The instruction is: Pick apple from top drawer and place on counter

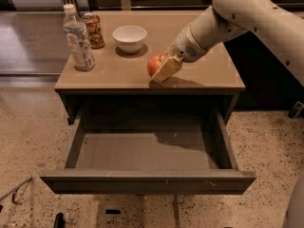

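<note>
The red apple (153,63) is low over the front middle of the tan counter (114,72), touching it or just above it. My gripper (160,70) comes in from the upper right on the white arm and is shut on the apple. One tan finger (167,69) lies across the apple's right side; the other is hidden behind it. The top drawer (147,180) below the counter is pulled fully open, and its grey floor holds nothing.
A plastic water bottle (78,39) stands at the counter's left, a can (93,31) behind it, and a white bowl (129,37) at the back middle. The open drawer juts out over the speckled floor (270,141).
</note>
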{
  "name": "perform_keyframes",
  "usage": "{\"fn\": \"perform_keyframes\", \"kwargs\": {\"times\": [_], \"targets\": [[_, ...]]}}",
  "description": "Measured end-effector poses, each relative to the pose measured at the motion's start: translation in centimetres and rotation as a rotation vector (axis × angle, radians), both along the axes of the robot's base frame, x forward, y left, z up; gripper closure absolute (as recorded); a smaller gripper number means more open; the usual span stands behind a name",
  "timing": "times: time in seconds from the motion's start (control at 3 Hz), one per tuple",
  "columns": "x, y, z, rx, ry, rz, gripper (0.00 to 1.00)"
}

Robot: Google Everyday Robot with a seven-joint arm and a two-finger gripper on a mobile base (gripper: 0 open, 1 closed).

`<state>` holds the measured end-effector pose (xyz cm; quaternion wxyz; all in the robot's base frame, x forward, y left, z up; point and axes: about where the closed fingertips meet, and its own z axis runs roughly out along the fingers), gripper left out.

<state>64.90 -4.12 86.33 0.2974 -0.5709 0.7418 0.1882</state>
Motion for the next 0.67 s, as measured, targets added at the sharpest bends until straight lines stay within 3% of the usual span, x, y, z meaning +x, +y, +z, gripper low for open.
{"fn": "perform_keyframes", "kwargs": {"times": [0.67], "targets": [[3.5,-0.2,-1.0,0.002,-0.020,-0.016,1.00]]}}
